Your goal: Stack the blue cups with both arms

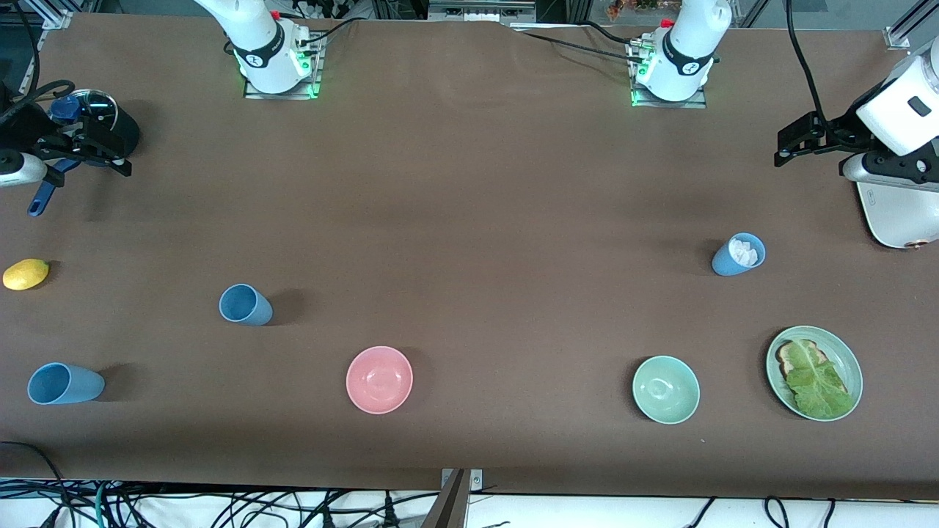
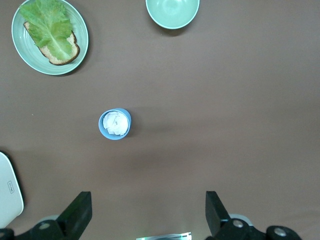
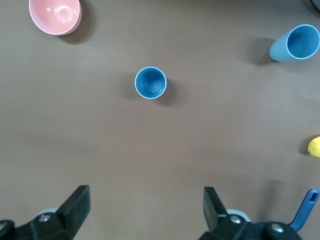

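pink bowl (image 1: 379,379) nearest | blue cups (image 1: 245,304) apart | left gripper (image 2: 147,215), right gripper (image 3: 145,210): fingers wide

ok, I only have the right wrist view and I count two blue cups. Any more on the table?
Observer: Yes, a third blue cup stands toward the left arm's end, with something white inside it.
Operator: Anything touching it?
Observer: No. The mint-green bowl and a plate of toast and lettuce sit nearer the front camera, apart from it.
Operator: Where are the grippers?
Observer: The left gripper hangs over bare table at the left arm's end, not over that cup, jaws open and empty. The right gripper is over the right arm's end.
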Controlling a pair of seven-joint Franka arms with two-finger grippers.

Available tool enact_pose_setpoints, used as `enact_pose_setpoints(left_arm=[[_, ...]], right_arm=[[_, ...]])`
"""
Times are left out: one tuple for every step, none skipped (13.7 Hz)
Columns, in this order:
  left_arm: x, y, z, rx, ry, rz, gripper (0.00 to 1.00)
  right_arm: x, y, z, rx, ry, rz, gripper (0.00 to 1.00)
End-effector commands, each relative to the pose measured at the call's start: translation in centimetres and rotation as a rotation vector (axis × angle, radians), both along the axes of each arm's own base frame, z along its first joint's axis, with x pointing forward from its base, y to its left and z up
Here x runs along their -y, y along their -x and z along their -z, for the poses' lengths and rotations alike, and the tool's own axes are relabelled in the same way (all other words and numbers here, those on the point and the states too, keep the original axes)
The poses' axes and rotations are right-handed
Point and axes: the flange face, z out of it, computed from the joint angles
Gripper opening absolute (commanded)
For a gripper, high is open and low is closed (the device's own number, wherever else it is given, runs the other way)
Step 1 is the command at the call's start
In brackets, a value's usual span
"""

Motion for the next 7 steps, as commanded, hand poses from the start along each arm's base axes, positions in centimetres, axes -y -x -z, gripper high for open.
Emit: enact_pose_setpoints(left_arm=[[-0.08, -0.02, -0.15, 0.007, 0.021, 0.016, 1.00], [0.00, -0.02, -0.15, 0.007, 0.021, 0.018, 1.00], [0.01, -0.02, -0.15, 0.007, 0.021, 0.018, 1.00], [-0.08, -0.02, -0.15, 0.007, 0.021, 0.016, 1.00], [-0.08, -0.02, -0.15, 0.007, 0.021, 0.018, 1.00], [-0.08, -0.02, -0.15, 0.007, 0.021, 0.016, 1.00], [-0.16, -0.07, -0.07, 0.006, 0.021, 0.015, 1.00]], right_arm=[[-0.26, 0.05, -0.45, -0.007, -0.011, 0.019, 1.00], [-0.34, 0.05, -0.52, -0.006, -0.011, 0.031, 1.00], [-0.30, 0.05, -0.59, -0.005, -0.006, 0.030, 1.00], [-0.33, -0.06, -0.44, -0.006, -0.009, 0.025, 1.00], [-0.35, -0.10, -0.54, -0.002, -0.011, 0.024, 1.00], [-0.37, -0.08, -0.45, -0.005, -0.012, 0.025, 1.00], [-0.37, -0.10, -0.35, -0.008, -0.012, 0.027, 1.00]])
